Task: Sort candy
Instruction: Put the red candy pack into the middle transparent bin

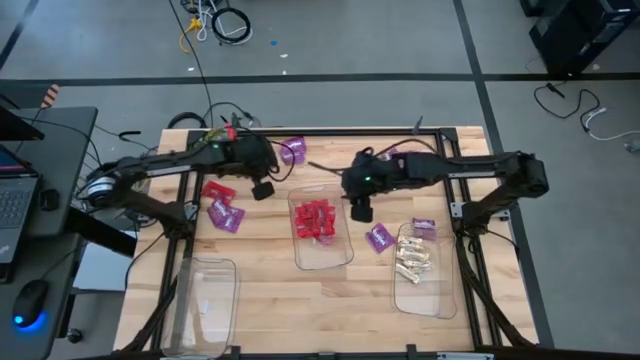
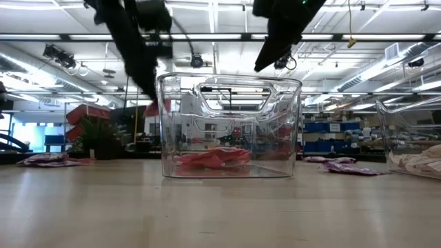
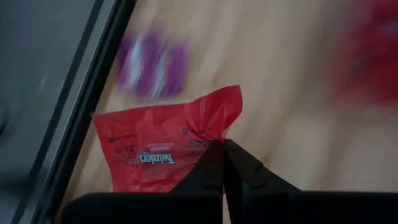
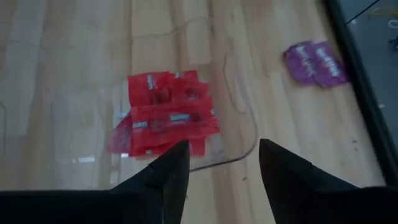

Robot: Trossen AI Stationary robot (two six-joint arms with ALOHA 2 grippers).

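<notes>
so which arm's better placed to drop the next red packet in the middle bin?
Left, probably. The left gripper is already shut on a red packet. The right gripper hangs open and empty over the middle bin, which already holds red packets.

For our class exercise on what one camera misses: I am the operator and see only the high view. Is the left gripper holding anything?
Observer: Yes. In the left wrist view the left gripper is shut on a red packet, pinching its edge.
Operator: And the right gripper?
Observer: The right wrist view shows the right gripper open and empty, above the middle bin with its pile of red packets.
Operator: How full is that bin?
Observer: In the low view the red packets only cover its floor; the clear walls rise far above them.
</notes>
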